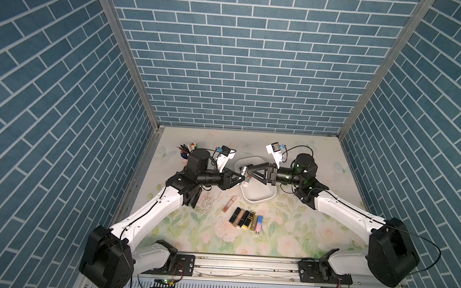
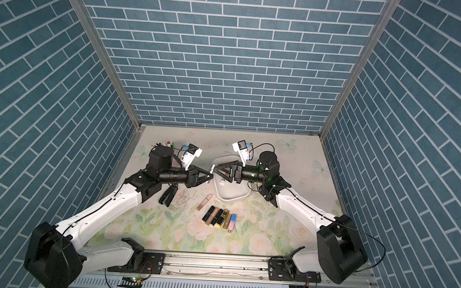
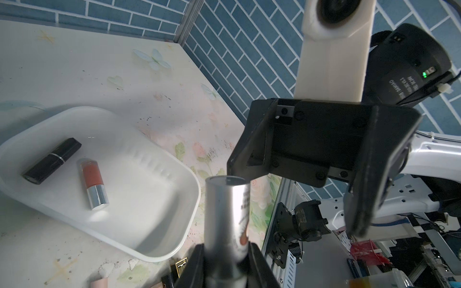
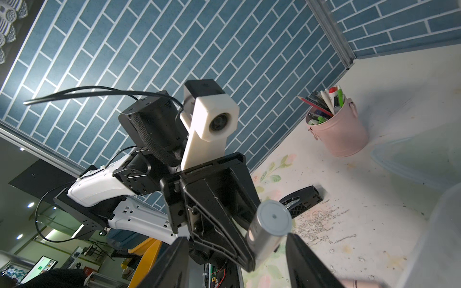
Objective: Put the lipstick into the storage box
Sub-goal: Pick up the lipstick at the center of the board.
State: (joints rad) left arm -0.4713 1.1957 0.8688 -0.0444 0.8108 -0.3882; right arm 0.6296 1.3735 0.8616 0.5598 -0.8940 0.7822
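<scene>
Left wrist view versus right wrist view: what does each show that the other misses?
Left wrist only: inside the box, a black lipstick and an orange lipstick. Right wrist only: the pen cup and a black clip. Both: the silver lipstick shut in the left gripper, with the right gripper open near its free end.

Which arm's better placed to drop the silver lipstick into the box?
Left. The left gripper is shut on the silver lipstick by the storage box rim; the right gripper is open, merely straddling its tip.
</scene>
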